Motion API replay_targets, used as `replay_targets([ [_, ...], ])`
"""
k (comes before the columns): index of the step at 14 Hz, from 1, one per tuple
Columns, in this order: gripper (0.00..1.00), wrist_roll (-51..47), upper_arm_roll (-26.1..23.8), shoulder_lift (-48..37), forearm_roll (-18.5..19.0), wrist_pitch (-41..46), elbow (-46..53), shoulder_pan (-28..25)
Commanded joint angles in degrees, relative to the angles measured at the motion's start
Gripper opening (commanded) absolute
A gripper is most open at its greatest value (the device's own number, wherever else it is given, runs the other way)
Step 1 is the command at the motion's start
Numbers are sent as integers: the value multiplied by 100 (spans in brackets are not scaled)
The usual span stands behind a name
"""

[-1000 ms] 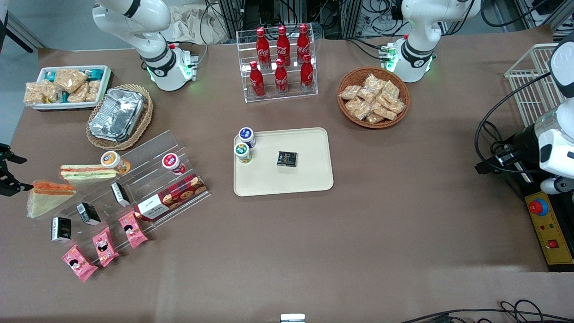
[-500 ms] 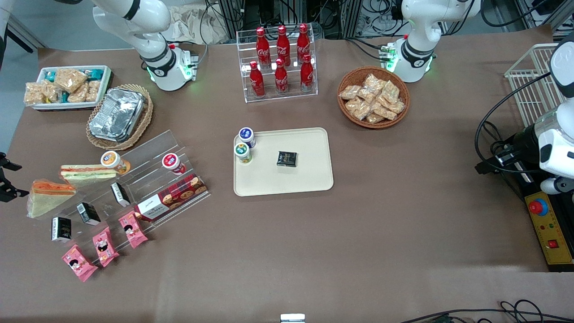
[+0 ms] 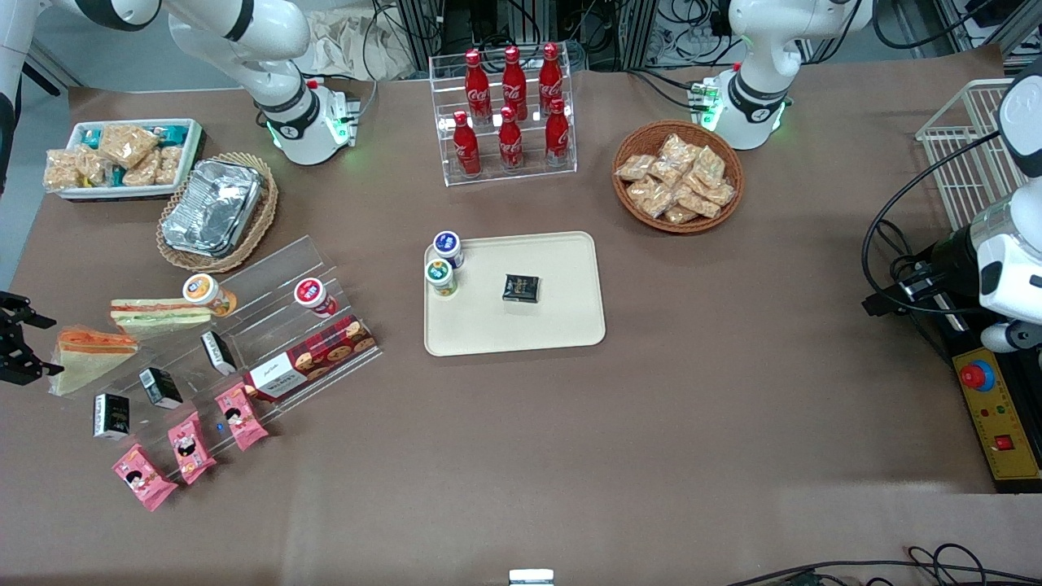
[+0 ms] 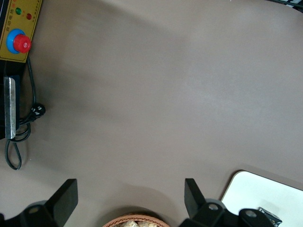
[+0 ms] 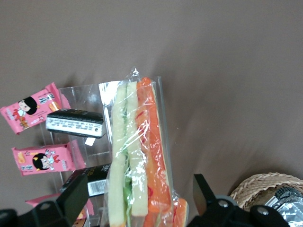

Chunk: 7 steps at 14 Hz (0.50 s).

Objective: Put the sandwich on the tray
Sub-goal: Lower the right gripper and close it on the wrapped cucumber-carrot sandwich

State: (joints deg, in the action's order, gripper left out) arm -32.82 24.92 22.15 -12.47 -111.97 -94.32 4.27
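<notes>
Hovering high beside sandwich point(image 3: 85, 352), gripper point(image 3: 18, 342) apparently clear of it, jaws spread; tray point(image 3: 570, 313) well apart.

The red bottles point(image 3: 511, 106) in the clear rack point(image 3: 502, 173) at the tabletop's far edge carry white Coca-Cola script. The red tartan box point(image 3: 310, 358) has a white label with script too small to read. No other print is legible.

We see cola bottles point(image 3: 510, 106) in a clear rack, a basket of snacks point(image 3: 677, 176) toward the parked arm's end, a foil container point(image 3: 212, 207) (in a wicker basket), pink packets point(image 3: 188, 445) nearest the front camera.
</notes>
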Motion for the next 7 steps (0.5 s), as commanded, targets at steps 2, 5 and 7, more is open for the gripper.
replay_targets([
  [2, 99, -110, -5, 150, -195, -220, -112, 22],
  [5, 99, -137, 4, 106, -308, -325, -331, -22],
  [7, 98, -303, -5, 70, -318, -501, -516, -57],
])
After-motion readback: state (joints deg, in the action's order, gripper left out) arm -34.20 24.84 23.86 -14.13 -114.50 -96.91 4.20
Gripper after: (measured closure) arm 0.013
